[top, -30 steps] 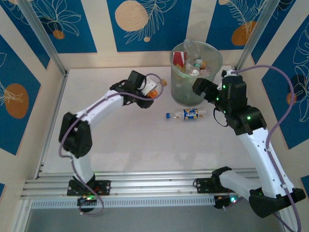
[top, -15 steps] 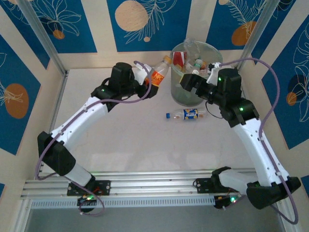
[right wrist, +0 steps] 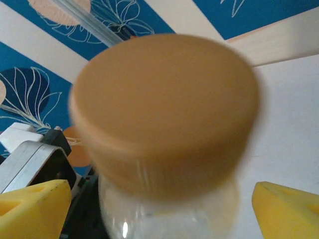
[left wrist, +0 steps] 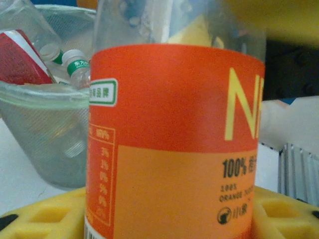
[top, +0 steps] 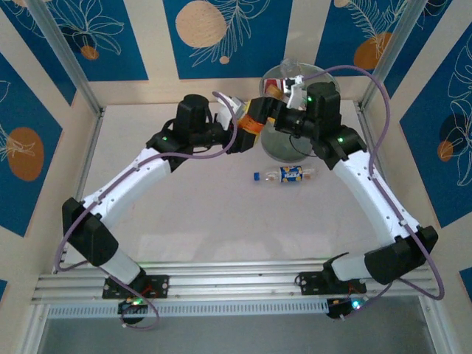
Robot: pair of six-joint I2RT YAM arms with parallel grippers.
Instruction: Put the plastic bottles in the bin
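Note:
An orange-labelled bottle (top: 253, 118) with a tan cap (right wrist: 164, 99) hangs in the air just left of the bin (top: 284, 150). My left gripper (top: 237, 133) is shut on its body (left wrist: 172, 139), yellow pads on both sides. My right gripper (top: 275, 118) faces the cap end, and its yellow fingers (right wrist: 32, 209) stand open and wide apart around the neck. The translucent bin (left wrist: 40, 129) holds several bottles, among them a red-labelled one (left wrist: 20, 55) and a green-capped one (left wrist: 76, 62). A blue-labelled bottle (top: 290, 174) lies on the table in front of the bin.
The right arm crosses over the bin's mouth and hides much of it. Metal frame posts (top: 66, 63) and patterned walls close in the white table (top: 192, 214) at the back and sides. An aluminium rail (top: 236, 284) runs along the near edge.
The left gripper has lifted the orange bottle up and toward the bin. The right gripper swung left from in front of the bin to over its left side, up to the bottle's cap.

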